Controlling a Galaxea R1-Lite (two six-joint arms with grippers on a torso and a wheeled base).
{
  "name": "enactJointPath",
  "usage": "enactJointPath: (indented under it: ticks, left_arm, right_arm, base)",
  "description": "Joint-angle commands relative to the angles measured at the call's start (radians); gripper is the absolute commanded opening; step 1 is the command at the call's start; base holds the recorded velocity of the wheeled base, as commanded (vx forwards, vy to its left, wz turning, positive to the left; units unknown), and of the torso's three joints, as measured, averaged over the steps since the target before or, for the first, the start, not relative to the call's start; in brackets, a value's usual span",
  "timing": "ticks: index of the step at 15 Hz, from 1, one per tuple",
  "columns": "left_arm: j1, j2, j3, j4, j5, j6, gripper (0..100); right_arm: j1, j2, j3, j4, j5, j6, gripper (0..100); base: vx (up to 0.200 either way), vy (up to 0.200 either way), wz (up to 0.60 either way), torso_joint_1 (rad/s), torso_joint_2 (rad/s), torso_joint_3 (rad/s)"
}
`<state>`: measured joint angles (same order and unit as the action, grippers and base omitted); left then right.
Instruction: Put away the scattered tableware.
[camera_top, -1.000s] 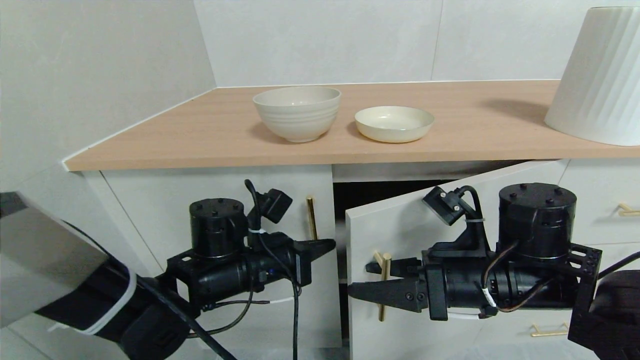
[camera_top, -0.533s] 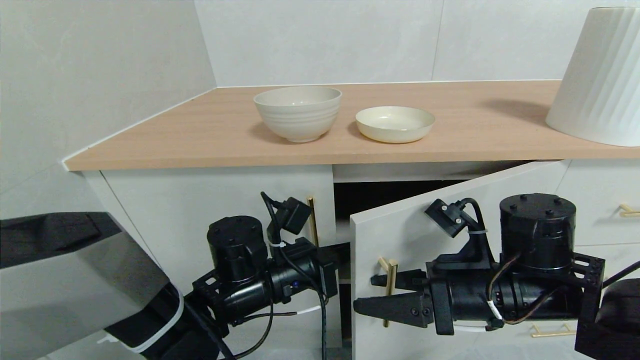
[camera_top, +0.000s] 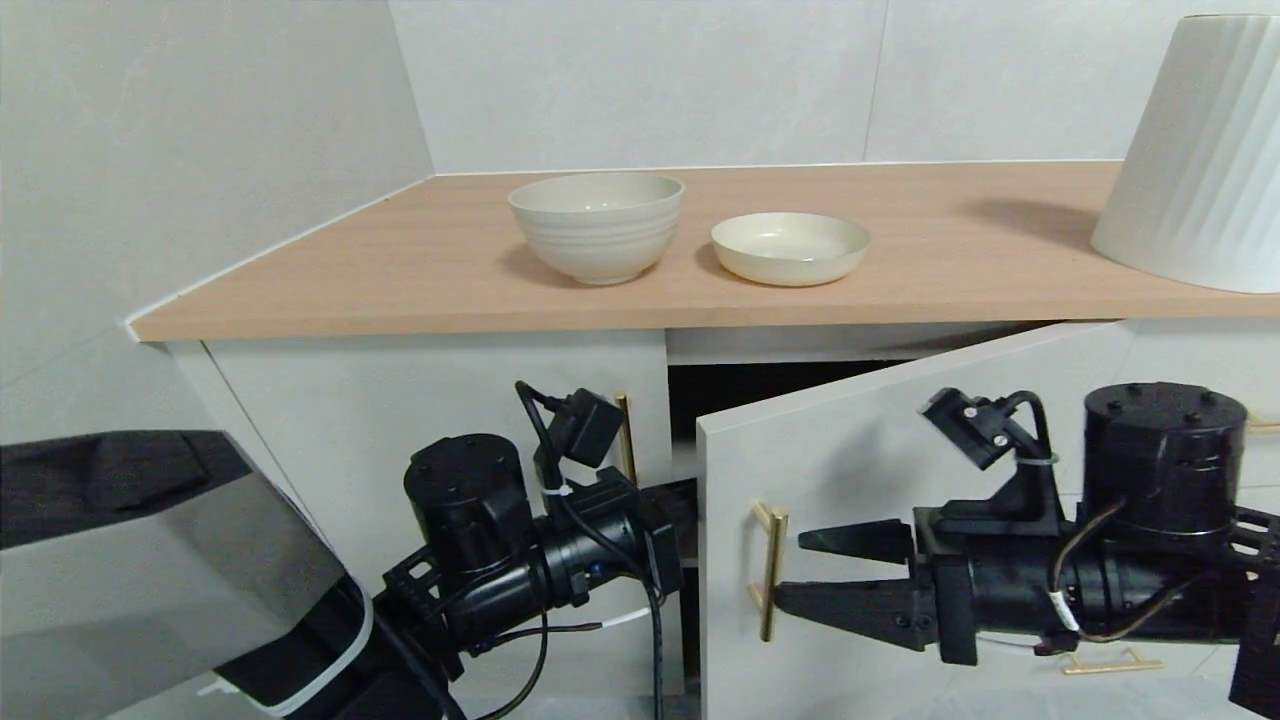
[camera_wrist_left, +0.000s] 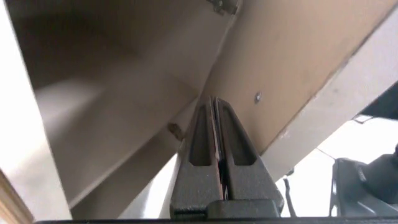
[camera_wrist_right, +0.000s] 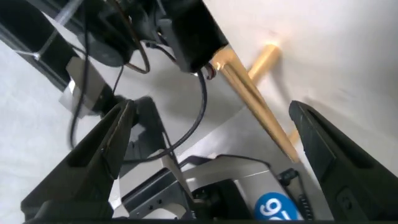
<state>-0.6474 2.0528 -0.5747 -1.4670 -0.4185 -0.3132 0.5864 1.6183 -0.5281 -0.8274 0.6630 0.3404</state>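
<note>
A deep ribbed cream bowl (camera_top: 596, 225) and a shallow cream dish (camera_top: 789, 246) stand side by side on the wooden countertop (camera_top: 400, 280). Below them, the right cabinet door (camera_top: 850, 450) stands partly open, with a gold handle (camera_top: 768, 570) near its edge. My right gripper (camera_top: 795, 570) is open, its tips just to the right of that handle (camera_wrist_right: 255, 102), one finger on either side in the right wrist view (camera_wrist_right: 211, 107). My left gripper (camera_wrist_left: 214, 102) is shut on nothing and pokes into the dark gap behind the door's edge (camera_top: 685, 505).
A large white ribbed lampshade (camera_top: 1195, 150) sits at the countertop's right end. The left cabinet door (camera_top: 420, 390) is closed and has a gold handle (camera_top: 625, 435). A drawer handle (camera_top: 1100, 660) lies low on the right. Tiled walls bound the left and back.
My right gripper has pulled back to the right, off the door handle it straddled. The left gripper moved right, into the gap behind the door. The door stands slightly wider.
</note>
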Motion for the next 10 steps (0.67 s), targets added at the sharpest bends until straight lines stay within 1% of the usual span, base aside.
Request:
enactJointPath:
  ticks: [1, 2, 3, 4, 5, 6, 7, 9, 10]
  left_arm:
    - [0.003, -0.008, -0.021, 0.002, -0.002, 0.0, 0]
    - [0.006, -0.008, -0.045, 0.013, -0.002, 0.0, 0]
    - [0.006, -0.011, -0.062, 0.037, 0.0, 0.002, 0]
    - [0.006, -0.02, -0.077, 0.06, -0.002, 0.002, 0]
    - [0.005, -0.033, -0.083, 0.094, -0.002, 0.003, 0]
    - [0.005, -0.043, -0.096, 0.123, -0.002, 0.003, 0]
    - [0.003, -0.051, -0.109, 0.148, 0.0, 0.003, 0]
    - [0.002, -0.052, -0.132, 0.186, -0.002, 0.003, 0]
    - [0.0, -0.046, -0.14, 0.198, -0.002, 0.003, 0]
  right_arm:
    - [-0.049, -0.104, 0.071, 0.011, -0.02, -0.003, 100]
    - [-0.042, -0.12, 0.106, 0.011, -0.075, -0.024, 100]
    - [-0.013, -0.123, 0.134, 0.011, -0.172, -0.081, 100]
    - [0.035, -0.127, 0.149, 0.021, -0.321, -0.11, 100]
    - [0.101, -0.15, 0.149, 0.068, -0.468, -0.11, 100]
    - [0.145, -0.187, 0.145, 0.129, -0.542, -0.109, 100]
    - [0.168, -0.239, 0.143, 0.197, -0.551, -0.109, 100]
    - [0.176, -0.336, 0.128, 0.329, -0.549, -0.109, 100]
    - [0.176, -0.365, 0.128, 0.363, -0.548, -0.107, 100]
  base:
    - [0.0, 0.0, 0.0, 0.0, 0.0, 0.0]
    - [0.0, 0.0, 0.0, 0.0, 0.0, 0.0]
    - [0.0, 0.0, 0.0, 0.0, 0.0, 0.0]
    - [0.0, 0.0, 0.0, 0.0, 0.0, 0.0]
    - [0.0, 0.0, 0.0, 0.0, 0.0, 0.0]
    - [0.0, 0.0, 0.0, 0.0, 0.0, 0.0]
    - [0.0, 0.0, 0.0, 0.0, 0.0, 0.0]
    - [0.0, 0.0, 0.0, 0.0, 0.0, 0.0]
    - [0.0, 0.0, 0.0, 0.0, 0.0, 0.0]
